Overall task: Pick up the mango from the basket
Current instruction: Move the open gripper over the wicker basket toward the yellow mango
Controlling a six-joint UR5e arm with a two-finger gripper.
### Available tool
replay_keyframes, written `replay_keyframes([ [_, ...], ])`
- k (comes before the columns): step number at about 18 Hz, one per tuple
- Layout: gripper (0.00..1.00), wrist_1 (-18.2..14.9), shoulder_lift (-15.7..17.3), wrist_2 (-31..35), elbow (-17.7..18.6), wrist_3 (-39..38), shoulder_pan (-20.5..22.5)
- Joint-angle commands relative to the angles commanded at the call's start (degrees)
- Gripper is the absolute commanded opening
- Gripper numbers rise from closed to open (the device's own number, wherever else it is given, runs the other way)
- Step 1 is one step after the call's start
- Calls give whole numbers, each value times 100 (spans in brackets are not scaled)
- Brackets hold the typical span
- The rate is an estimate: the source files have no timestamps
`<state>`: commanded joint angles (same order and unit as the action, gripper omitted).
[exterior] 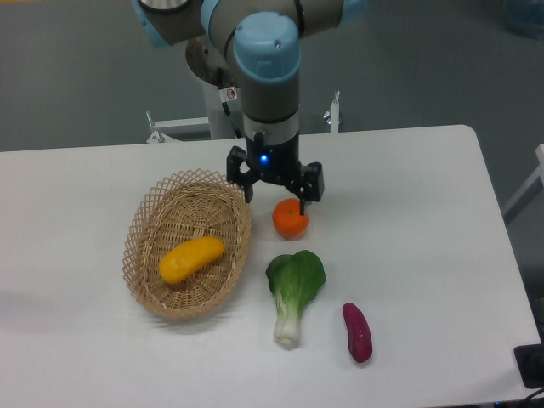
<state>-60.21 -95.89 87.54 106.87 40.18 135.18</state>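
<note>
Camera view, fixed, looking down on a white table [425, 255] from the front. At centre-left, an oval wicker basket [144, 280], light tan with an open lattice rim, long axis running from 1 o'clock to 7 o'clock. Inside it, on the woven floor, the mango [192, 259]: yellow-orange, smooth, elongated, lying tilted with its upper end toward 2 o'clock and nothing touching it. Just outside the basket rim at 3 o'clock, a round orange [291, 220] on the bare tabletop. Hanging over the gap between basket and orange, pointing down, the gripper [274, 197], black, with a small blue light glowing on its body; jaws spread apart, holding nothing, one finger [248, 189] high above the basket's upper rim and the other in line with the orange's top right edge, contact there impossible to judge. Rising from the gripper toward 12 o'clock, the grey and pale-blue arm [267, 59]. Toward 6 o'clock of the orange, a green leafy bok choy [293, 289] with its white stem pointing down. At 4 o'clock of that, a small purple sweet potato [357, 332], lying apart from everything else.
</note>
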Motion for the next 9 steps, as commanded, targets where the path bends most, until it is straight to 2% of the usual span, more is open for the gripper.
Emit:
replay_keyframes([
  [3, 100, 44, -254, 9, -8, -203, -237],
  [6, 100, 324, -527, 0, -8, -195, -448],
  [9, 100, 378, -545, -228, -8, -195, -475],
])
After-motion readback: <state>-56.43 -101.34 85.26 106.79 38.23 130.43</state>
